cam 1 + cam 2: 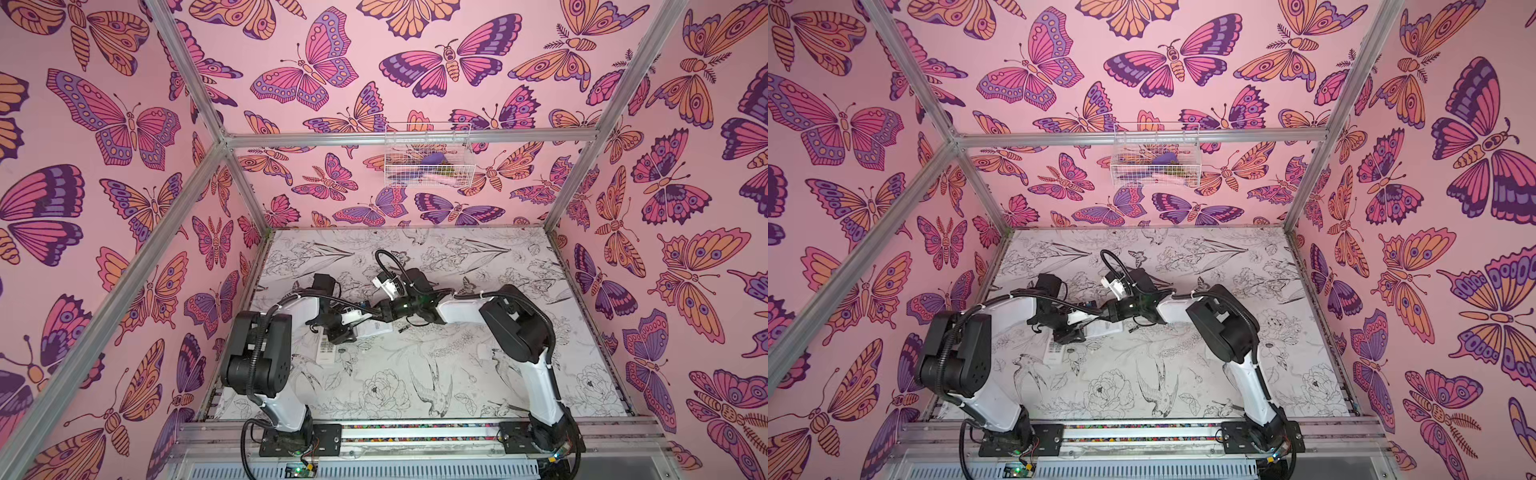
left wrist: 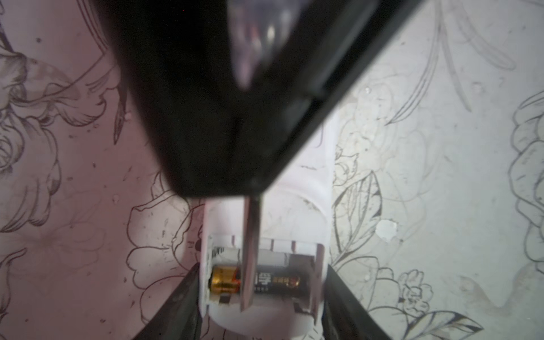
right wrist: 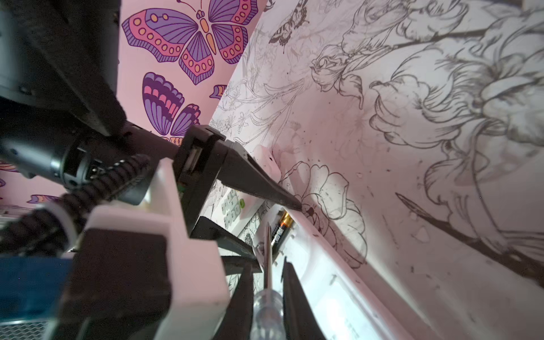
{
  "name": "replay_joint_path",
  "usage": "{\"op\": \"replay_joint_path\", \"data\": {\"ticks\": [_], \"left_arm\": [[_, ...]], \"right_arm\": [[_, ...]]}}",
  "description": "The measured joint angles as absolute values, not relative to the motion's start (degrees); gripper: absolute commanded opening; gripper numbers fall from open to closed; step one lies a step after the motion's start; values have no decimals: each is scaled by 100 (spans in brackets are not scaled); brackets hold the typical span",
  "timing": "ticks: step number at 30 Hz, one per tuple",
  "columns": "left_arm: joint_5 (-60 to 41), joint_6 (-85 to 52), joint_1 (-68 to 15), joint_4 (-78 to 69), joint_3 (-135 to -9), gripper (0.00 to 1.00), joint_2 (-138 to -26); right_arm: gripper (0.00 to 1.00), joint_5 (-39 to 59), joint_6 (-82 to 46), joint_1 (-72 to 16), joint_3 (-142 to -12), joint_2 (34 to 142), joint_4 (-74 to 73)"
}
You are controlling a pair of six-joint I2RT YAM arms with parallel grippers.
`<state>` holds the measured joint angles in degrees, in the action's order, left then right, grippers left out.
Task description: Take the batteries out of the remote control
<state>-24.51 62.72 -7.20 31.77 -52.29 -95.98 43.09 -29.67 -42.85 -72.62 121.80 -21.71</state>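
Boxed in on three sides by pink wallpaper [image 1: 332,25] printed with large purple, magenta and orange butterflies, edged with bare silver metal bars [image 1: 374,137]. High on the back wall in both top views, a white wire basket [image 1: 428,179], contents too small to tell. Below, a white tabletop [image 1: 457,374] covered in black line drawings of flowers and birds, speckled with small dark marks in the wrist views. Along its near edge, a silver rail [image 1: 415,434] carrying both arm bases on black plates.

A little left of the middle, a white plastic remote control [image 2: 294,212], back up, battery bay uncovered. Clamped across its bay end by the left gripper [image 2: 262,268], one black finger [image 2: 182,303] against each long side. In the bay, one slim black battery [image 2: 276,284] with a gold end, lying crosswise. Pinched tight in the right gripper [image 3: 268,265]: a long thin screwdriver [image 3: 266,309] with clear handle, metal shaft crossing over the battery. Just beside the left gripper, flat on the tabletop, a second white remote [image 1: 326,353], grey buttons up.
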Motion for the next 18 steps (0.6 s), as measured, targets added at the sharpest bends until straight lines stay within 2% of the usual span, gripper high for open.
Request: {"op": "replay_joint_path", "data": {"ticks": [9, 18], "left_arm": [[-2596, 6272, -716, 3319, -5218, 67, -9485], [-2633, 6414, -687, 3365, -5113, 72, -9450]], "right_arm": [[0, 4226, -2550, -4285, -6904, 11891, -2139], [0, 4128, -2897, -4285, -6928, 11817, -1586]]}}
